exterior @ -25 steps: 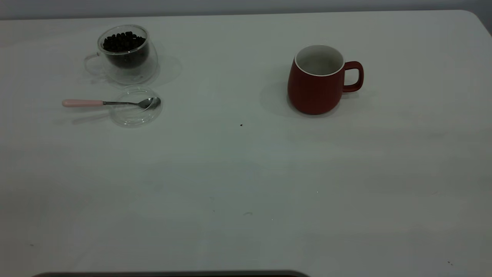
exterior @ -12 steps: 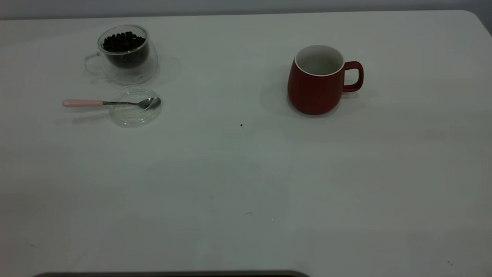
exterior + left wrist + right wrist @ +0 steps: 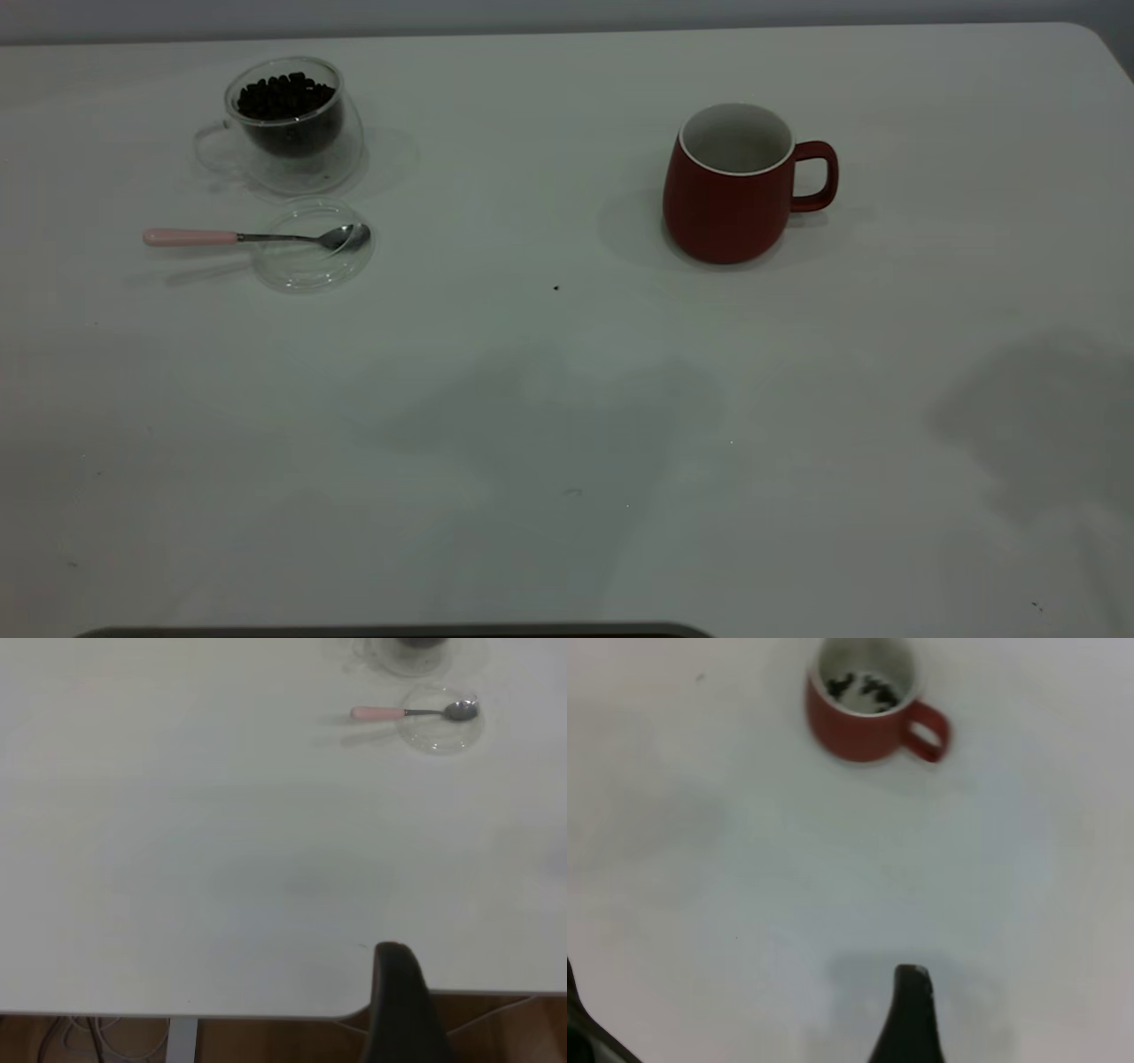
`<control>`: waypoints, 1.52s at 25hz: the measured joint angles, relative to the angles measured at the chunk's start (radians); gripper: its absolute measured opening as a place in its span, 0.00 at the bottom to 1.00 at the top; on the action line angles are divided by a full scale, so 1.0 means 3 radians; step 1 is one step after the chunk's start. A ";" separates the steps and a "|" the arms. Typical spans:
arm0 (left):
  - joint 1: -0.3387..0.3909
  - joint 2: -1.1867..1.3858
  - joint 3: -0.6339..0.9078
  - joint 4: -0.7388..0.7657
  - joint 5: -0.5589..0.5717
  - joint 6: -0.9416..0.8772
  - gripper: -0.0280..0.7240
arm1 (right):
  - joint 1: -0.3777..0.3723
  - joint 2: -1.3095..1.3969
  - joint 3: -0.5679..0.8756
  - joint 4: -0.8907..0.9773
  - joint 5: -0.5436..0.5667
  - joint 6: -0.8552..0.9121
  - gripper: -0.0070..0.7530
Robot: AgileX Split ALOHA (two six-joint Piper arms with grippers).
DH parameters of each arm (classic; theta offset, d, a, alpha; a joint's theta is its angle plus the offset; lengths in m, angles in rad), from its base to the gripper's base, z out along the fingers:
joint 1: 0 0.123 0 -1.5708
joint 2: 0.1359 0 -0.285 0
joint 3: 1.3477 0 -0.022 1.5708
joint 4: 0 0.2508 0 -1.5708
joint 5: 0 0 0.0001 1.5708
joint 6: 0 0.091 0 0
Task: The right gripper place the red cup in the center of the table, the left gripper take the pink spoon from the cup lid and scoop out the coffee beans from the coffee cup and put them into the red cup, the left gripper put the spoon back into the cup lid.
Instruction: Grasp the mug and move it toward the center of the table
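I can't judge my left gripper (image 3: pixel 403 1010): only one tapered black finger (image 3: pixel 400 997) pokes into its wrist view, cut off by the edge. Same for my right gripper (image 3: pixel 908 1019), one dark finger (image 3: pixel 908 1014) showing. Far ahead of the left finger, the clear double-walled glass coffee cup (image 3: pixel 421 647) is cropped to its base. Ahead of the right finger, the rounded dark red mug (image 3: pixel 864 713) is blurred; dark bits inside can't be identified.

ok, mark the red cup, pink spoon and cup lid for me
red cup (image 3: pixel 722 208): exterior view, on its dark red body under the rim.
pink spoon (image 3: pixel 190 237): exterior view, on its pink handle.
cup lid (image 3: pixel 306 266): exterior view, on the clear glass disc beside the spoon's neck.
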 joint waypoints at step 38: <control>0.0000 0.0000 0.0000 0.0000 0.0000 0.0014 0.71 | 0.0993 0.3654 -0.2131 0.0028 -0.0905 -0.1417 0.88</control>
